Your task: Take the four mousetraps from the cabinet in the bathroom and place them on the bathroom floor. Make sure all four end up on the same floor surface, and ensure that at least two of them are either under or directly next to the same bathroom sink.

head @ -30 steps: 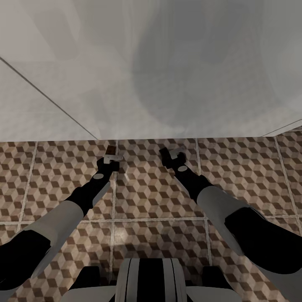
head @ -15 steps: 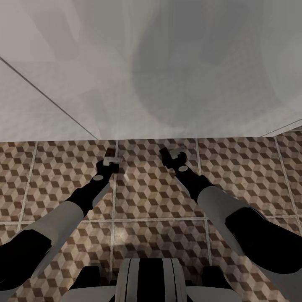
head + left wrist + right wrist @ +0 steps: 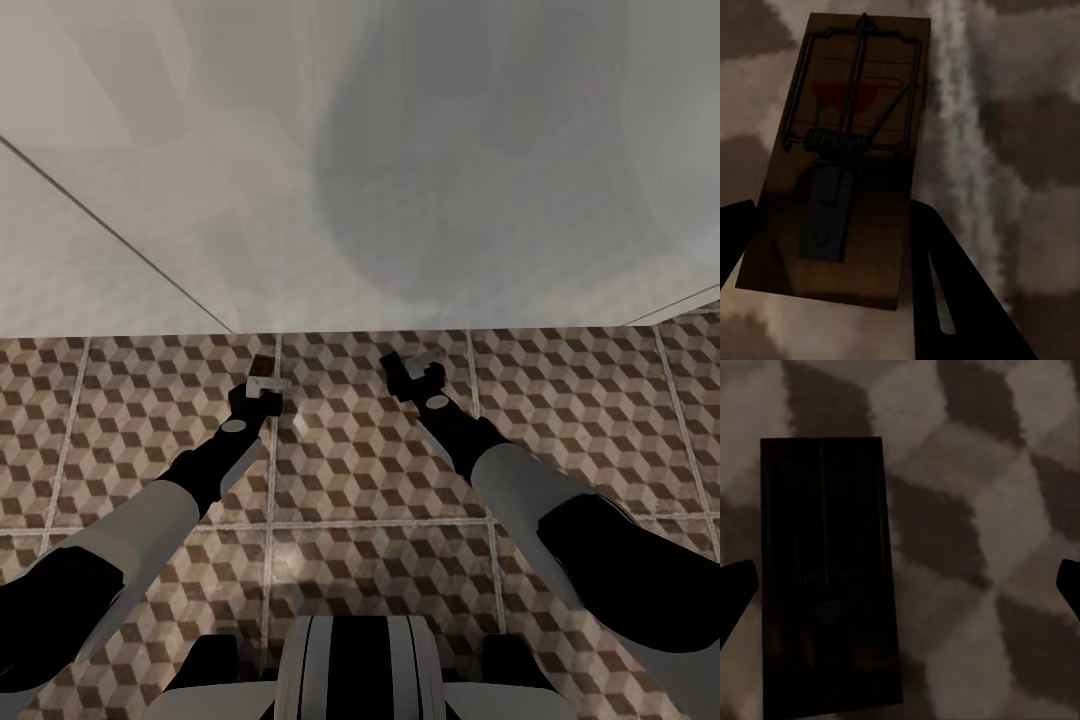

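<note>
Our left gripper (image 3: 832, 262) had its fingers closed on one mousetrap (image 3: 844, 150), held just above the bathroom floor (image 3: 360, 460). Our right gripper (image 3: 900, 592) stood wide open, empty, over a second mousetrap (image 3: 829, 577) lying on that floor.

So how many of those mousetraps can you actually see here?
2. One mousetrap lies between the left end effector's fingers, wire side up over the patterned floor. The other mousetrap, very dark, sits below the open right end effector. Others may be out of view.
</note>
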`<state>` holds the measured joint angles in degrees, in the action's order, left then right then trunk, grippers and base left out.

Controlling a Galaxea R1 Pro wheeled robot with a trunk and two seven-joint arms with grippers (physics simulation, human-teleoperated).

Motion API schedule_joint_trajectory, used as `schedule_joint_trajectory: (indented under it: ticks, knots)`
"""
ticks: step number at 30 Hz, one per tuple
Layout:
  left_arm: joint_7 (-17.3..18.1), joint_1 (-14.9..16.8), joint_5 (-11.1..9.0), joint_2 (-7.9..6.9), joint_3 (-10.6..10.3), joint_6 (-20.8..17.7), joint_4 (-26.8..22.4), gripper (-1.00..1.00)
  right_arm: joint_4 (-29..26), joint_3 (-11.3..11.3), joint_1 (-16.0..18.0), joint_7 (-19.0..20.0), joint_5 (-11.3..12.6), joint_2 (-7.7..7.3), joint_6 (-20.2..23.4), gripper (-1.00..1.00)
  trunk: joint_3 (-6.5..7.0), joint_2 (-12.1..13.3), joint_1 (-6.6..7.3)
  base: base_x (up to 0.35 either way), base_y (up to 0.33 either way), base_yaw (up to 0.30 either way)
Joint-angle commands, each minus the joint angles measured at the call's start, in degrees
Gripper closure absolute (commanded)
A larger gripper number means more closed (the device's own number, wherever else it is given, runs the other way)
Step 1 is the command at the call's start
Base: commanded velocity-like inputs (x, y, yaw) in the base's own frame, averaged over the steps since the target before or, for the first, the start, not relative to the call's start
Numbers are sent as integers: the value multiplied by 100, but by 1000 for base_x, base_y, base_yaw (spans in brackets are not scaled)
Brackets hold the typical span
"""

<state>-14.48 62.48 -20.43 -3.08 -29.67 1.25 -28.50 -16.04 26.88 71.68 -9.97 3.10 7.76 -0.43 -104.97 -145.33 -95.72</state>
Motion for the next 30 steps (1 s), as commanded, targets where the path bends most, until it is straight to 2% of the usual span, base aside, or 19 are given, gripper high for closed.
schedule_joint_trajectory:
  ticks: [1,3,4,22,30]
  knots:
    - [-46,1,-101,-8,-47,7,10,100,4,45,4,-36,33,0,-9,-100,-3,-1,0,0,0,0]
    - [-46,1,-101,-8,-51,11,11,100,4,47,4,-36,33,3,-22,-100,-3,-1,0,0,0,0]
    - [-46,1,-101,-8,-52,12,11,-100,4,46,4,-35,33,4,-25,-100,-3,-1,0,0,0,0]
    - [-46,1,-101,7,-97,14,3,-100,4,45,4,-32,32,-10,-45,-100,-3,-1,0,-3,0,0]
    - [-46,1,-101,4,-104,16,3,-100,4,45,4,-33,33,-12,-45,-100,-3,-1,0,-237,-70,0]
